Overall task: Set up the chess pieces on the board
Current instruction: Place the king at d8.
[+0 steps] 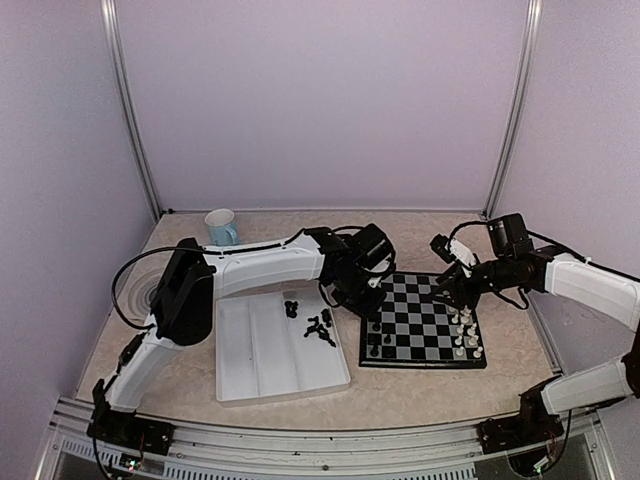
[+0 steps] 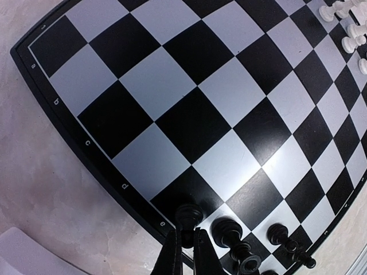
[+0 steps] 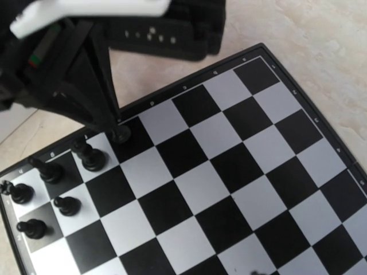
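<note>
The board (image 1: 425, 322) lies right of centre; it also fills the left wrist view (image 2: 189, 86) and the right wrist view (image 3: 229, 172). My left gripper (image 2: 187, 243) is shut on a black chess piece (image 2: 189, 216) that stands on a dark square at the board's edge by the letter e. It shows from the right wrist too (image 3: 120, 135). Several black pieces (image 3: 92, 159) stand in the corner beside it. More black pieces (image 1: 316, 326) lie in the white tray. My right gripper (image 1: 449, 285) hovers over the board's far right; its fingers barely show.
The white compartment tray (image 1: 260, 360) sits left of the board. Several white pieces (image 1: 466, 335) stand along the board's right side and show in the left wrist view (image 2: 350, 28). A blue cup (image 1: 222, 227) stands at the back left. A cable loops at the far left.
</note>
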